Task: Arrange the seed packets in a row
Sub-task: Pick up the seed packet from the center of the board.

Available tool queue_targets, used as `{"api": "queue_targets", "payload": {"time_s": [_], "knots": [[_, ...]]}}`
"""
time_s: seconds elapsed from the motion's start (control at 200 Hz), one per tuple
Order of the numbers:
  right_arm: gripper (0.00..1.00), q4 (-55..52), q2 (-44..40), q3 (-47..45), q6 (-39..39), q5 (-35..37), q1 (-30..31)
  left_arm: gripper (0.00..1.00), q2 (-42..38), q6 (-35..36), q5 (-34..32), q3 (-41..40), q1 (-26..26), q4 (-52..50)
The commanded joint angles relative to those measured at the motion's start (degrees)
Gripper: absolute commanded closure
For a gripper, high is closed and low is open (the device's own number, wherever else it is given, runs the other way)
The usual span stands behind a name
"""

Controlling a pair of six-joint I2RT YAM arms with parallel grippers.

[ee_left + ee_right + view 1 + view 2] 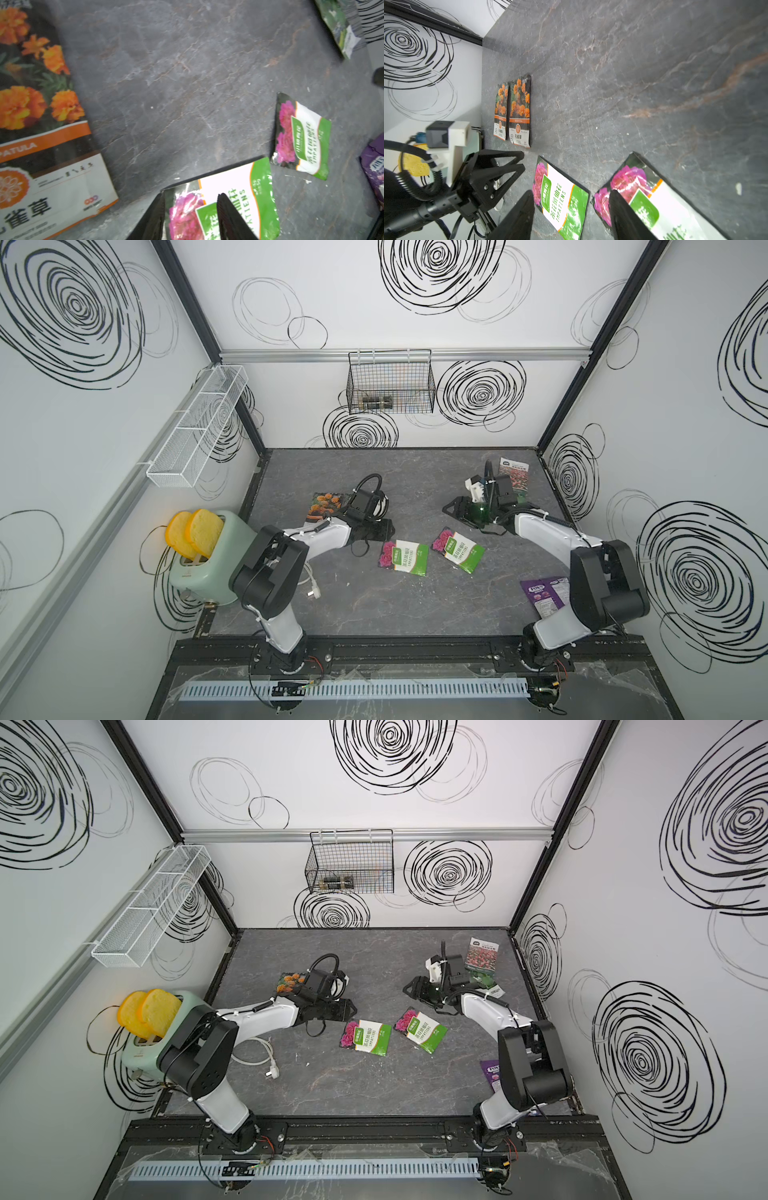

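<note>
Jaws apart on left gripper (191, 195) & right gripper (571, 193), nothing held. Green-white packet (404, 558) nearest left gripper lies approx crosswise, pink-flower end twd toaster (216, 568); glossy.

This was a robotics lab test cell, not a lived-in room. It was a boxed booth whose white walls (374, 315) carried printed black scribbled spirals, framed by a black post (188, 302) and an aluminium rail (403, 354). The left arm (284, 626) and right arm (555, 628) were bolted to a base track (399, 652) at the edge of a stone-look tabletop (395, 605), with a slotted cable duct (374, 691) in front. A toaster (197, 576), a white mesh shelf (195, 427) and a black wire basket (390, 385) stood as mock household dressing.
</note>
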Motion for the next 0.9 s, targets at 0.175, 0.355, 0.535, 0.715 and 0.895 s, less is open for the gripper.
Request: {"api": "queue_targets", "payload": {"time_s": [0.175, 0.355, 0.535, 0.715, 0.895], "knots": [[0.41, -1.8, -5.5, -9.3, 0.5, -0.2, 7.4, 0.55, -3.6, -0.9, 1.9, -3.8, -3.8, 1.3], [0.42, 1.8, -6.5, -16.1, 2.5, -0.9, 10.0, 0.56, -3.7, -1.0, 2.0, -6.9, -5.0, 2.8], [0.42, 5.6, -5.2, -20.2, 3.7, -1.7, 11.4, 0.56, -4.7, -0.8, 1.3, -8.2, -5.0, 2.5], [0.42, 8.9, -3.2, -21.6, 5.0, -1.9, 12.6, 0.57, -3.8, 0.1, 0.9, -9.4, -4.9, 2.7], [0.42, 13.1, 0.7, -22.4, 6.6, -2.4, 13.6, 0.6, -1.6, 0.7, 1.7, -11.4, -4.4, 4.5]]}}
